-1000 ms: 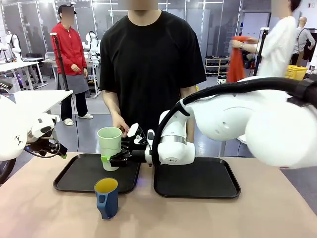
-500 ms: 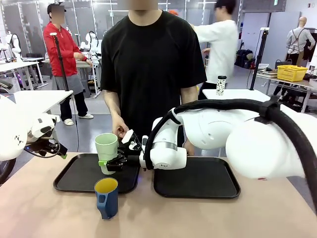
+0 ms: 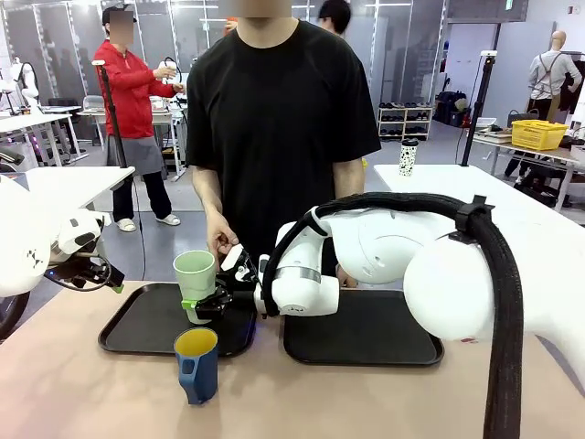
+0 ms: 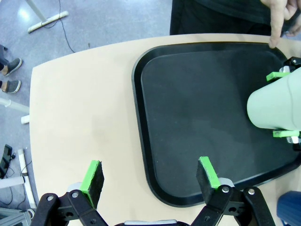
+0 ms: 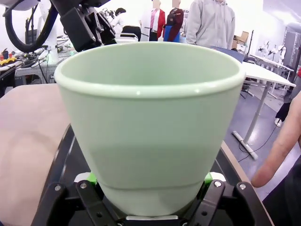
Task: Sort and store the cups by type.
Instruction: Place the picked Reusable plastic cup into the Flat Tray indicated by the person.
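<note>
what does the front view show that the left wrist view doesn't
Front view: the second black tray on the right and the blue mug with its yellow inside. Left wrist view: the left claw seen close, jaws open, hanging over the bare table left of the left tray. Both: the mint tumbler gripped by the right claw at the left tray, and the person's hand near that tray's far edge.

A robotics lab in an open hall. A white robot arm trailing a thick black hose works at a pale counter. Beyond, at 10 and 2 o'clock, white tables stand on a grey floor, with glass partitions (dark-framed), a yellow crate, a black pole and people standing about.
</note>
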{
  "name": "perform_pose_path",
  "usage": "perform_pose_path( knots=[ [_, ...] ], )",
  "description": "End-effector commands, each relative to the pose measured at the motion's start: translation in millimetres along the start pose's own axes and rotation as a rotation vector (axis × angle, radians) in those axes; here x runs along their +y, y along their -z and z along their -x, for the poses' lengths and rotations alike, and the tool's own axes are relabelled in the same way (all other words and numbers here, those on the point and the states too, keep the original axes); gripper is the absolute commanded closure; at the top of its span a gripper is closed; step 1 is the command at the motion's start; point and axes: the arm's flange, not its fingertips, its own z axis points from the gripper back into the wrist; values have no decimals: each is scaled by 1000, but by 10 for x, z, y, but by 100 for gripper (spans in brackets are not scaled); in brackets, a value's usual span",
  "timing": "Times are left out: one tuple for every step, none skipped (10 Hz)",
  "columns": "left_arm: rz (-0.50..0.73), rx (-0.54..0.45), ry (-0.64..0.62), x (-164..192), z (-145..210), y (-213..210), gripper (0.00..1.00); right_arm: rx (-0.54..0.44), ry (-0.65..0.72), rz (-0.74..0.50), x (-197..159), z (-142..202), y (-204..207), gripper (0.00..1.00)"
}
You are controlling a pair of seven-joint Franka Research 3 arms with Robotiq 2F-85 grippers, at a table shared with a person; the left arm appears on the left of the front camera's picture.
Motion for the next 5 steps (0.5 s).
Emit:
perform_pose_path(
  knots=[
    [0,-1,0,5,-3,-7,0,15,-1,30,9,-19,31,17],
    [0,-1,0,5,-3,-7,0,32,-3,34,3,-9,15,17],
    [0,-1,0,5,-3,-7,0,34,10,31,8,-2,-8,17],
    [0,-1,0,5,-3,-7,0,36,18,31,6,-7,-30,9],
    [0,-1,0,5,-3,-7,0,42,14,32,5,-8,-48,0]
  ],
)
